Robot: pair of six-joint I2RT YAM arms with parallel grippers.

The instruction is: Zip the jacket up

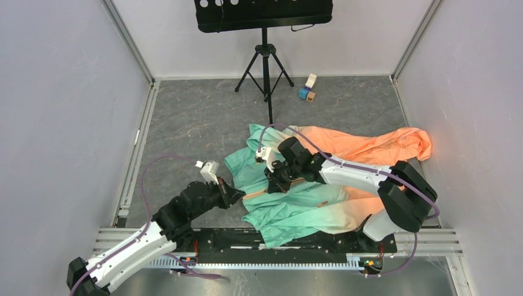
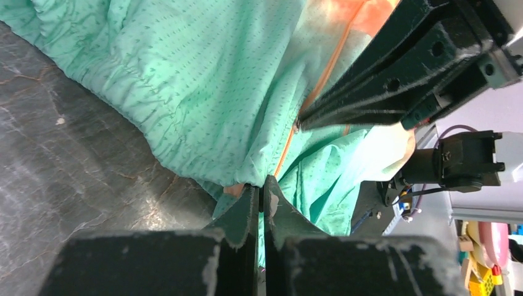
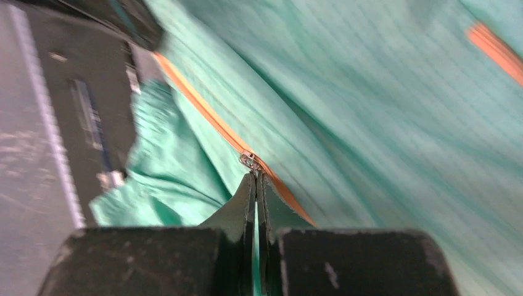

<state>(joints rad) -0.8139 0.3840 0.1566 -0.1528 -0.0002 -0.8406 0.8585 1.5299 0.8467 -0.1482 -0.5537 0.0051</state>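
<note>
**Both pincers shut on the zipper line**

Left pincer (image 1: pixel 236 193) was pinched shut on the mint hem of the jacket (image 1: pixel 296 206), at the foot of the orange zipper (image 1: pixel 262 192). The jacket lay crumpled on the surface (image 1: pixel 197 123), its zipper running rightward. Right pincer (image 1: pixel 276 179), the nearer to it, was closed tight at the slider (image 3: pixel 249 161), apparently gripping it. The peach end lay farther right.
</note>
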